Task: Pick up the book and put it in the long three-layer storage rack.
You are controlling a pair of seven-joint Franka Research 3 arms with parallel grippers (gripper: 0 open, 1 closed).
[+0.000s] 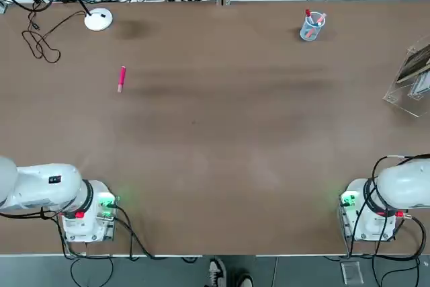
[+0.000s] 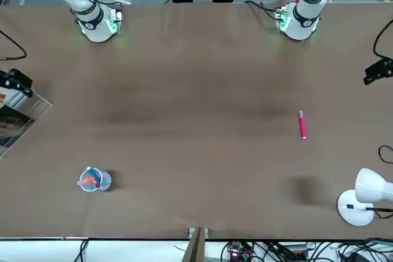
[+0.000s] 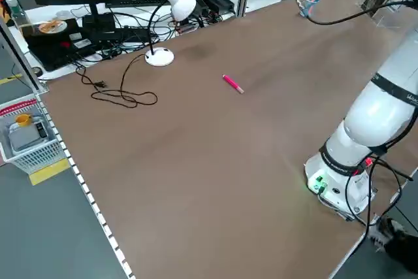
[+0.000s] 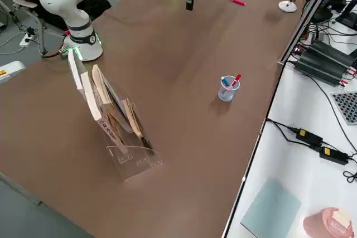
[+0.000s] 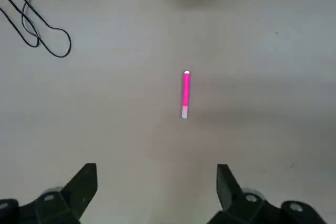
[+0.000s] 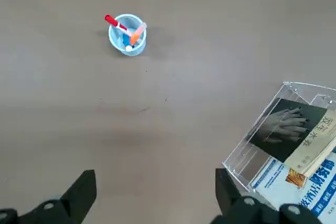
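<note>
The book [image 6: 286, 129], dark grey with a pale hand picture and a tan strip, leans in an upper tier of the clear long three-layer storage rack [image 6: 242, 165]. The rack stands at the table's far right edge [image 1: 410, 84], with another book with blue lettering [image 6: 315, 182] in a lower tier. My right gripper [image 6: 156, 177] hangs open high above the table, short of the rack, holding nothing. My left gripper [image 5: 156, 174] is open too, high over the left half of the table, with nothing between its fingers.
A pink pen [image 1: 121, 78] lies on the left part of the table below the left gripper. A small clear pen cup [image 1: 311, 26] stands at the back right. A white lamp base [image 1: 98, 19] and a black cable [image 1: 40, 44] sit at the back left.
</note>
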